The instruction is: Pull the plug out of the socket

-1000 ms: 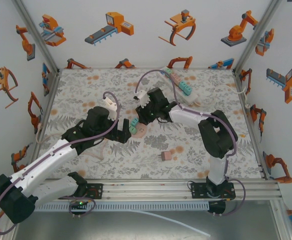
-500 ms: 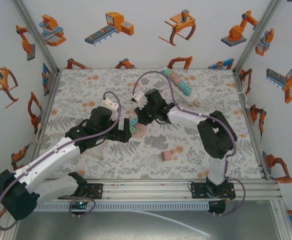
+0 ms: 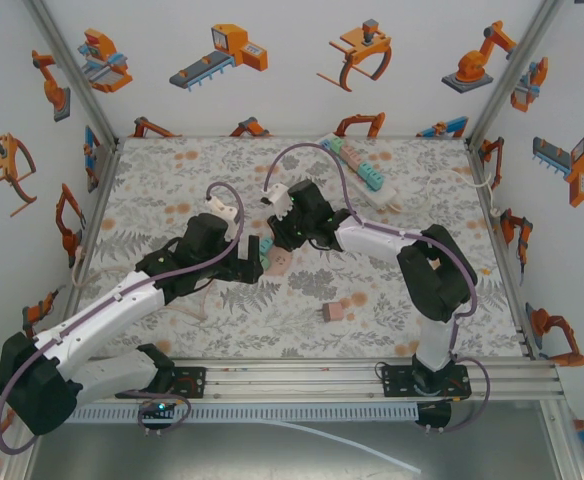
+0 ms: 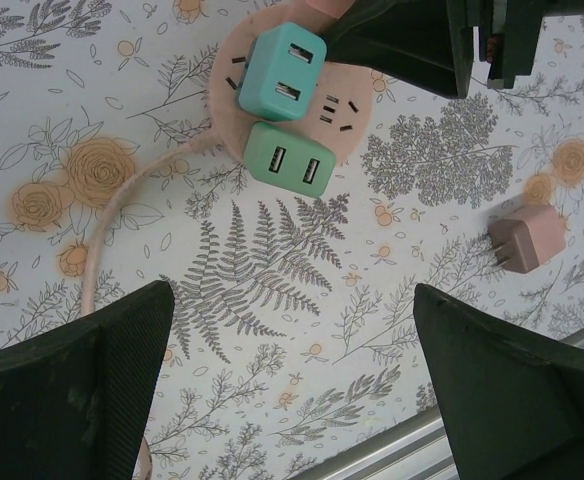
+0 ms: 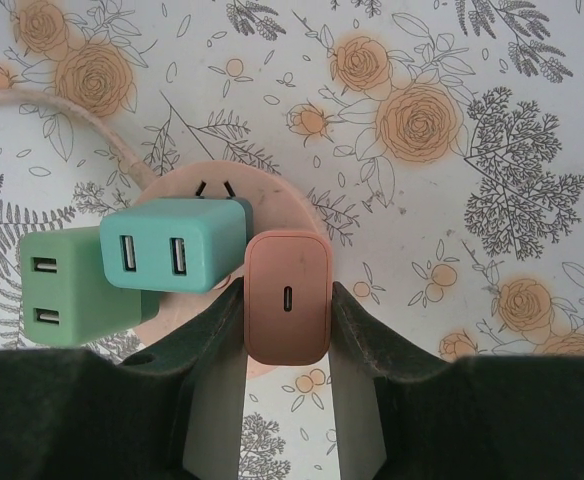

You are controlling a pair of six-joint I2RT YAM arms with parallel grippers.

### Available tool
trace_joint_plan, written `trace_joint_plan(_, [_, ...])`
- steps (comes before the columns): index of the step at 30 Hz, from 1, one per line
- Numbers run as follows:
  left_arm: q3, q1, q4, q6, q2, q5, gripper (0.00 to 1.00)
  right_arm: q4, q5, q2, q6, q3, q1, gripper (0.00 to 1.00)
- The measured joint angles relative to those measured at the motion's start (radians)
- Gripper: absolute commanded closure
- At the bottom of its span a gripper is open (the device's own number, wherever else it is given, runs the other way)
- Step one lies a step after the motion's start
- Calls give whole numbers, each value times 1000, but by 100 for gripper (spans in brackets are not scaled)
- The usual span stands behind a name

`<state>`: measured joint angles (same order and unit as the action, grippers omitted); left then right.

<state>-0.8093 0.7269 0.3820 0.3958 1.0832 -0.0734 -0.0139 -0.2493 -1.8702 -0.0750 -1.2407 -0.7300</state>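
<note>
A round pink socket (image 5: 272, 200) lies on the floral mat with three plugs in it: a teal one (image 5: 172, 245), a green one (image 5: 67, 285) and a salmon-pink one (image 5: 287, 298). My right gripper (image 5: 287, 310) is shut on the salmon-pink plug, one finger (image 5: 217, 330) pressed against each long side. From above, the socket (image 3: 277, 262) sits at mid table with the right gripper (image 3: 280, 240) over its far side. My left gripper (image 3: 247, 265) hovers just left of it, open and holding nothing. Its wrist view shows the teal plug (image 4: 282, 72) and green plug (image 4: 290, 160) ahead of the fingers.
A loose pink plug (image 3: 332, 313) lies on the mat to the near right of the socket. A white power strip (image 3: 367, 178) with several plugs sits at the back right. The socket's pink cord (image 4: 102, 230) curves away to the left. The table's metal front rail (image 3: 292, 375) runs along the near edge.
The left arm has edged forward toward the socket. The right gripper has shifted slightly left over the socket and stays on the pink plug.
</note>
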Motion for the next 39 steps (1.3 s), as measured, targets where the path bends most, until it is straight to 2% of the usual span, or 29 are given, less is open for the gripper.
trace_joint_plan(6, [0,-4,0,35,1,-14,3,2,0,0,11,0,0,76])
trace_joint_plan(10, [19,-45,-29,153,13,-24,1,11,0,0,25,6,0,76])
trace_joint_plan(13, [71,-102,-82,285,31,-14,10,29,0,0,51,19,0,76])
trace_joint_plan(18, [150,-150,-143,460,74,-11,11,64,0,5,122,53,0,76])
trace_joint_plan(21, [145,-167,-141,517,92,-20,21,82,3,19,140,68,-3,76])
trace_joint_plan(27, [65,-267,-121,544,172,-23,36,129,2,40,143,111,-13,76])
trace_joint_plan(39, [-8,-271,-142,487,418,108,41,139,-3,40,143,111,-13,76])
